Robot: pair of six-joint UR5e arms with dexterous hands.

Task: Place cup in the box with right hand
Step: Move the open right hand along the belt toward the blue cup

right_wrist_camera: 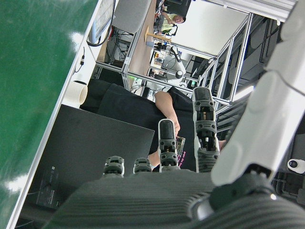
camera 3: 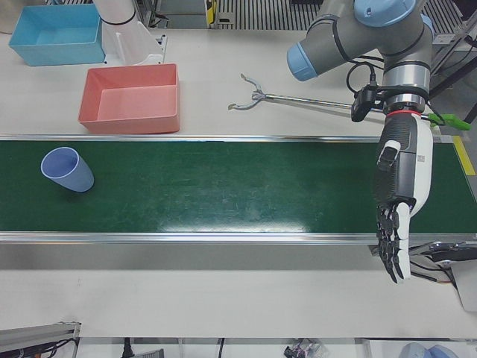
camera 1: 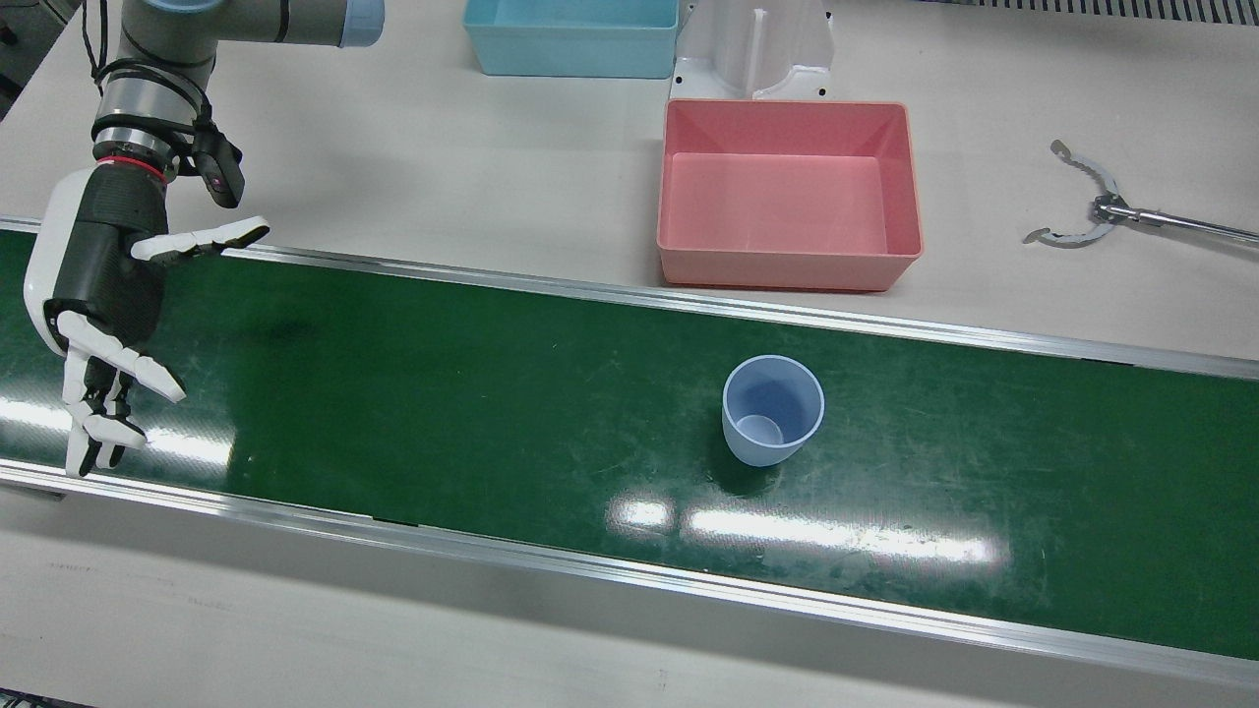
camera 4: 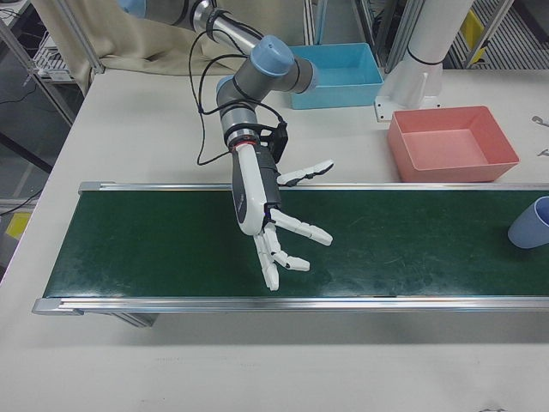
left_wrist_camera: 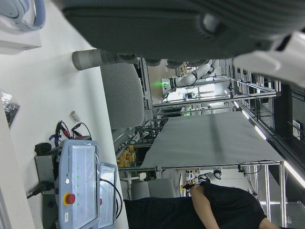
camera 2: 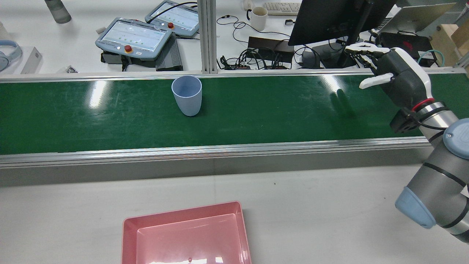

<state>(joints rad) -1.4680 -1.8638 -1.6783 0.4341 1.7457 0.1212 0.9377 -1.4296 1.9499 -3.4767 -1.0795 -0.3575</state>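
Front view showed the cup (camera 1: 773, 409) upright at centre frame on the green belt (camera 1: 443, 383), likely light, stiff, slick plastic, best gripped around its wall; the right hand (camera 1: 98, 315), far left, was splayed and empty. Rear view cropped the pink box (camera 2: 187, 234). Left-front view showed the left hand (camera 3: 399, 201) empty, fingers straight.

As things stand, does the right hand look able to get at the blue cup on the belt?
Probably yes. The right hand hovers open over the green belt, well apart from the upright blue cup, and nothing lies on the belt between them.
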